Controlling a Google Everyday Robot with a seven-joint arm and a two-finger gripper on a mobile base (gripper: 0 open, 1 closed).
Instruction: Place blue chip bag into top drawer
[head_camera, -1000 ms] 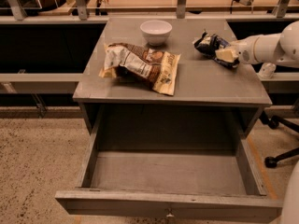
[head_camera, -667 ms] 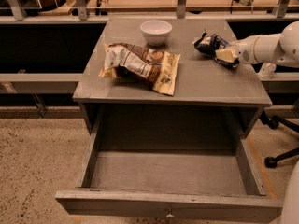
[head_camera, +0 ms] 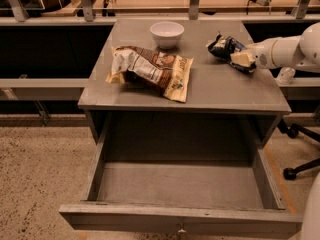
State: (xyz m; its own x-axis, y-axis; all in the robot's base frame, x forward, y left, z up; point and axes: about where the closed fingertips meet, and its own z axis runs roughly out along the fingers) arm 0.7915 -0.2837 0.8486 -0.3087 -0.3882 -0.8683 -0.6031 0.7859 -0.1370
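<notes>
Nothing has moved since the earlier frame: the gripper (head_camera: pixel 243 59) is at the crinkled navy blue chip bag (head_camera: pixel 222 46) on the cabinet top (head_camera: pixel 220 89), its hold impossible to tell, and a clear lift should precede swinging toward the open top drawer (head_camera: pixel 180 219) well below it.
</notes>
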